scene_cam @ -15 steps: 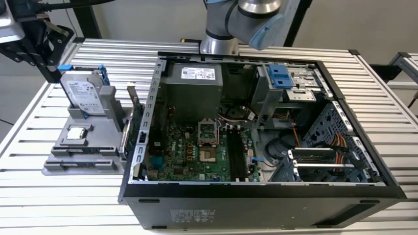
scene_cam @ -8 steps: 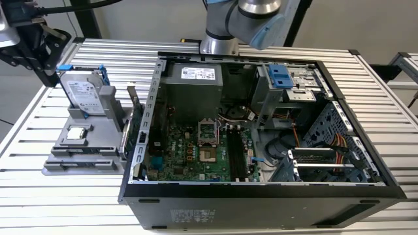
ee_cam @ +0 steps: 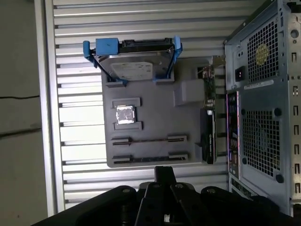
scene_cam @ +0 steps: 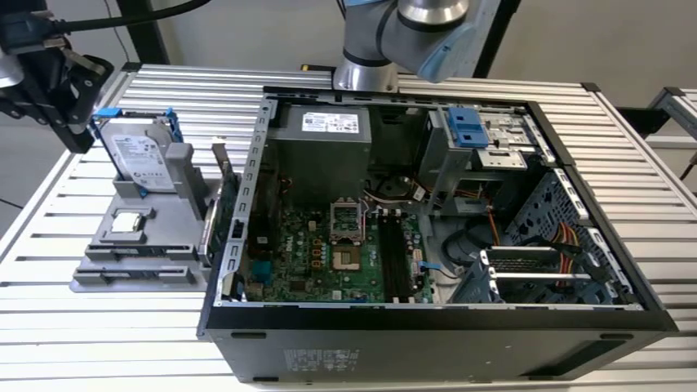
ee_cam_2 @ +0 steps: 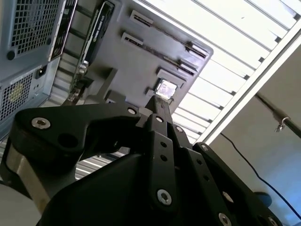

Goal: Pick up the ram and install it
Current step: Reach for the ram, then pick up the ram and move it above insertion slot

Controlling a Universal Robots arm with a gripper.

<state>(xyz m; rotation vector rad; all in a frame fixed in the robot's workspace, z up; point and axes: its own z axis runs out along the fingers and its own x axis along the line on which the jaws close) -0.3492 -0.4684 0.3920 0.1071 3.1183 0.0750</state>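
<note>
Plenty of bare slatted silver metal counter [scene_cam: 109, 327] is seen around the flat grey plastic holder [ee_cam: 150, 122]. One side of the holder sits just beside the open black computer case [scene_cam: 436, 347], and a counter edge runs near its opposite side. Clear air is seen between the black hand [scene_cam: 78, 144] and everything below it.

In both wrist views the hand's fingers are seen pressed together, with nothing pinched and nothing touched.

Below the hand and well apart from it, the ram [ee_cam: 148, 158] is spotted. It is a long thin dark stick stood on edge in the holder's outermost slotted row, and its colour cannot be made out. Its long axis is laid along that row, parallel to the silver hard drive with blue handle [scene_cam: 136, 155] at the holder's opposite side, with one end pointed toward the case. The long black motherboard slots [scene_cam: 390, 257] inside the case are set crosswise to it.
</note>
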